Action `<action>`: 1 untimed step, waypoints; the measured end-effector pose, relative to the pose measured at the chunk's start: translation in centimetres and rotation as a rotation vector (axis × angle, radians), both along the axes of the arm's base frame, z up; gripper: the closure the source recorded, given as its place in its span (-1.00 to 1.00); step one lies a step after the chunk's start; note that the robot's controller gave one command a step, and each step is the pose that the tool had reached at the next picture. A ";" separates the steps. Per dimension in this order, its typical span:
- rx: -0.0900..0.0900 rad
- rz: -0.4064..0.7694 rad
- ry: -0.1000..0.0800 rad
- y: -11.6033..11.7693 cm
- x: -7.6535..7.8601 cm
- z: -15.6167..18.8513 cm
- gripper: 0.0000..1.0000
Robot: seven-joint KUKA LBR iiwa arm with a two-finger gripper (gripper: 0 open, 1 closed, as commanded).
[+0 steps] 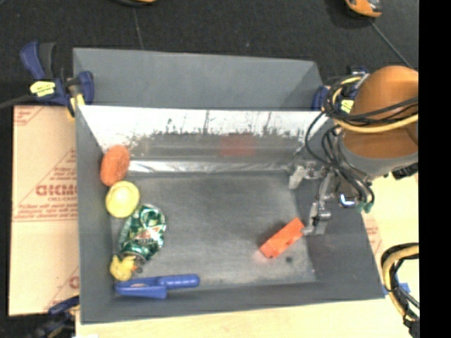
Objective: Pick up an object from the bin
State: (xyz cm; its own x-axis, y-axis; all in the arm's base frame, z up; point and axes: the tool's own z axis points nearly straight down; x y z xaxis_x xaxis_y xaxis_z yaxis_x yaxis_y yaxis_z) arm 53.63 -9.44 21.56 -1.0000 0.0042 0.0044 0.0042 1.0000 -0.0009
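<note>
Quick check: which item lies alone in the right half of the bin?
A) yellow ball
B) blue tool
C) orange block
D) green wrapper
C: the orange block lies by itself right of centre on the bin floor, tilted, with every other item along the left wall.

My claw (pixel 317 220) covers one end of the orange wedge-shaped block (pixel 280 239); contact indeterminate. Well apart from it, across the bin, a crumpled green foil wrapper (pixel 143 232) partly hides a small yellow object (pixel 122 267).
</note>
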 end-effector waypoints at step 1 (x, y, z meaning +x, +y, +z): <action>-0.001 0.003 -0.008 0.0 0.2 0.4 -1.00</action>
State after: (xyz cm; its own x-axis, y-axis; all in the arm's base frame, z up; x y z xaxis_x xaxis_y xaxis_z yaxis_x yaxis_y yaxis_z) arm 53.80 -9.41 21.97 -1.0000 0.0014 -0.0035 0.0014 1.0000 -0.0021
